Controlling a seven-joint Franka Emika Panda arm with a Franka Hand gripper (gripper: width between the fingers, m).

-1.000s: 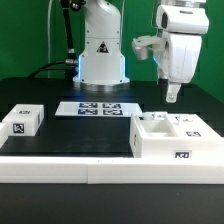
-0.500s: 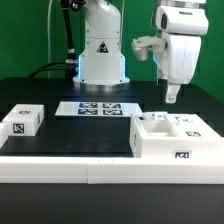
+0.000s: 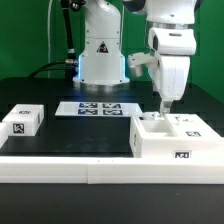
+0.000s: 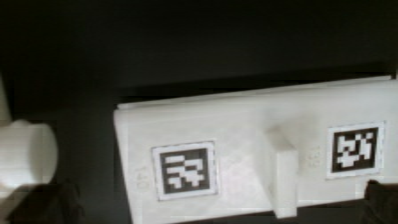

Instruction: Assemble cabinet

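Note:
The cabinet body (image 3: 176,139), a white boxy part with open compartments on top and small black-and-white tags, stands on the black table at the exterior view's right. My gripper (image 3: 160,107) hangs close by its far edge, fingers pointing down, holding nothing. In the wrist view the cabinet body (image 4: 240,125) fills the frame's lower right, with two tags and a raised divider (image 4: 285,165) between them. My gripper (image 4: 205,216) shows only as dark finger tips (image 4: 375,200) at the frame's lower corners, wide apart.
A small white tagged block (image 3: 22,122) lies at the exterior view's left. The marker board (image 3: 98,108) lies before the white robot base (image 3: 100,55). A white rail (image 3: 60,167) runs along the table's front edge. A blurred white shape (image 4: 22,150) borders the wrist view.
My gripper has moved toward the exterior view's left and down, from high beside the cabinet body to close by its far edge. The parts have not moved.

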